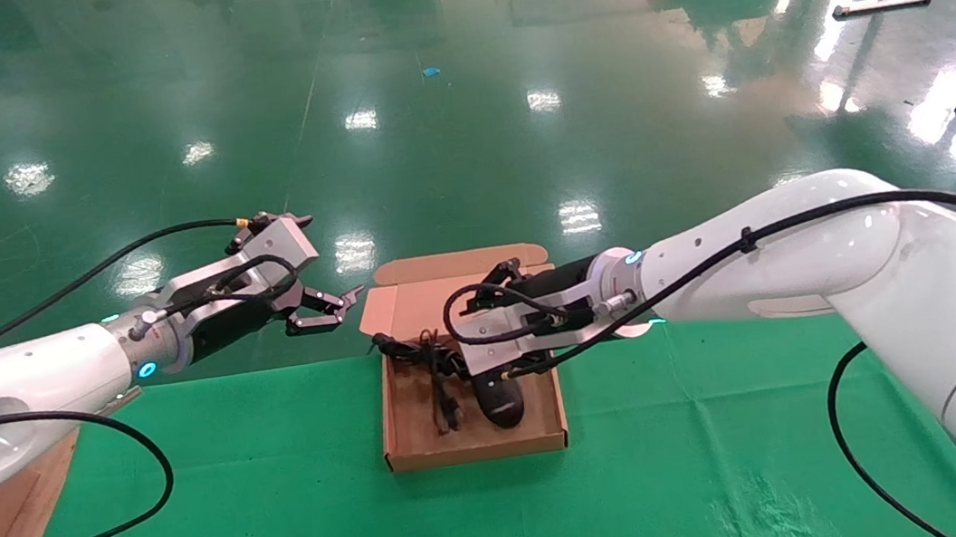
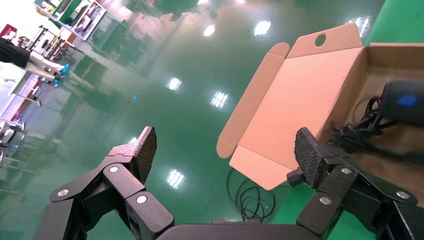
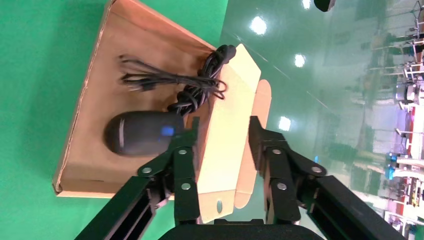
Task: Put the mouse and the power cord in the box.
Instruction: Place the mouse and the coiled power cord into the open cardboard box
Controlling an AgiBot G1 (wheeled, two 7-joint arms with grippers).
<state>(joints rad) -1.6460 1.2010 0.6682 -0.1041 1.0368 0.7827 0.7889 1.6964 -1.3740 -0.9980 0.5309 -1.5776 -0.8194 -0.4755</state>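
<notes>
Inside box [image 1: 399, 424], at bench far edge, mouse [image 1: 501, 402] and power cord [image 1: 430, 361] are seen side by side. Right end effector [image 3: 222, 137] is opening above mouse, empty. Left end effector [image 1: 328, 310] is held wide open, empty, just left of box flap.

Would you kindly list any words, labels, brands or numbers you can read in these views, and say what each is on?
None can be read.
Box: plain cardboard, no print showing.
Mouse: only a blue wheel shows; any print is too small to make out.
Power cord: no label visible.
Left hand and right hand: no markings legible.
</notes>
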